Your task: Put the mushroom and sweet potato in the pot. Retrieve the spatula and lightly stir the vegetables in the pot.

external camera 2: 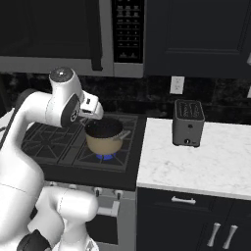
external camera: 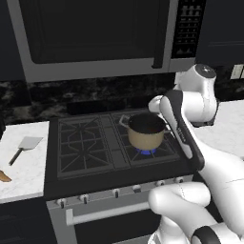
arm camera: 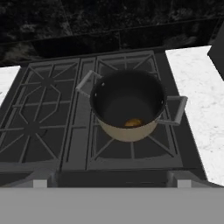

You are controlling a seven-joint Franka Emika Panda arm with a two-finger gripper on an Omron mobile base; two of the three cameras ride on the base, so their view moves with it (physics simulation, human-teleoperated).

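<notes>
A black stove (external camera: 86,152) with cast grates is seen between two white marbled desk (external camera 2: 196,162) surfaces. On its right front burner, over a blue flame, the round tan pot (external camera: 145,133) is set, dark-rimmed, with two metal loop handles. A boxy grey toaster (external camera 2: 188,122) stands on the right desk. On the left desk the spatula (external camera: 26,147) is laid flat, squarish grey blade on a thin dark handle. An orange-brown bit, apparently the sweet potato (arm camera: 133,123), is glimpsed inside the pot. Above the pot, the fingers are released, spread wide, nothing grasped.
</notes>
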